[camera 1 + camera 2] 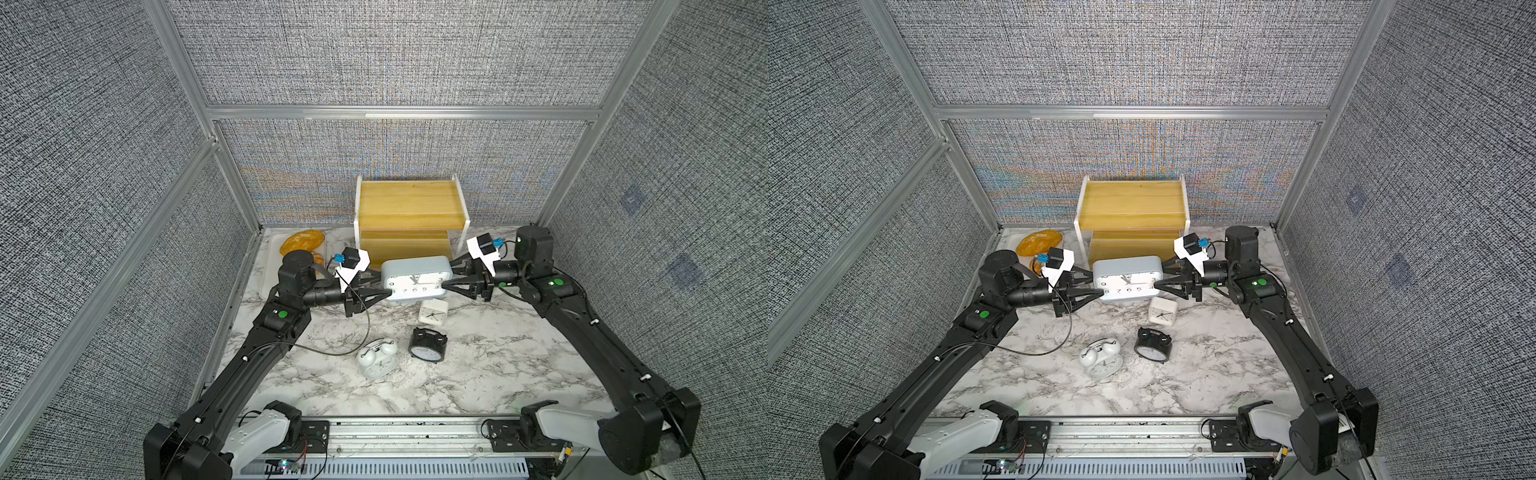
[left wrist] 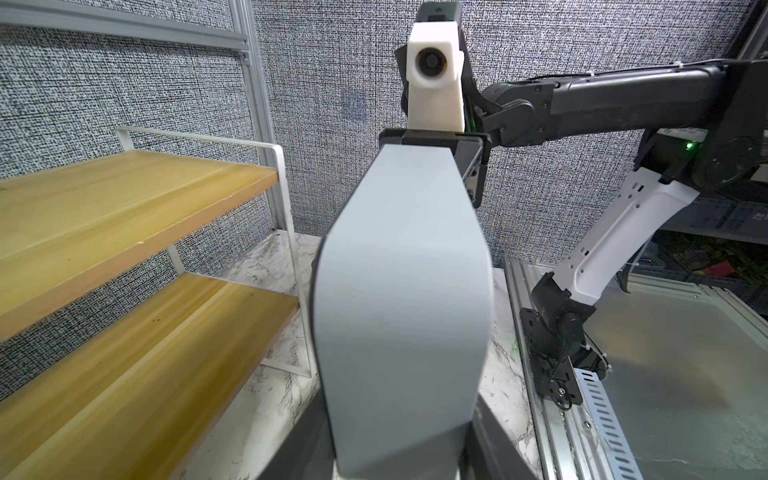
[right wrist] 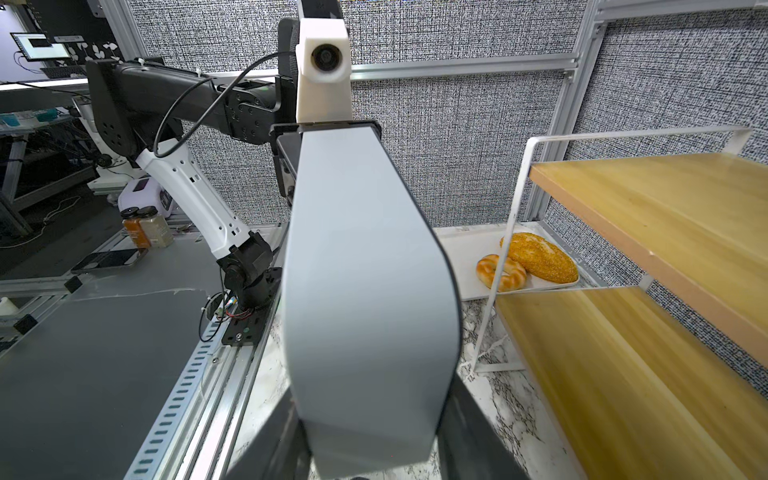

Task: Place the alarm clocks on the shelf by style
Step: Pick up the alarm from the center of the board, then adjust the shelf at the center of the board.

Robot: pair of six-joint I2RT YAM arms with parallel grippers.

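Tray (image 3: 469, 249), far left, half hidden behind left arm (image 1: 270, 345) in both top views, holds 2 breads (image 3: 540, 257). Next, left fingers (image 1: 374, 296) grip grey-blue clock (image 1: 415, 278) at its left end, right fingers (image 1: 459, 287) at its right end, just in front of shelf (image 1: 409, 203); wrist views show only its grey shell. 3 other clocks (image 1: 428, 344) on table (image 1: 498, 353).

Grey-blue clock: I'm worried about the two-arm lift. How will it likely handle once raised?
The grey-blue clock looks like a rigid shell, so it should not flex between the left gripper and right gripper. Its smooth, rounded sides may slip. Its wide, shallow body could tip on the shelf.
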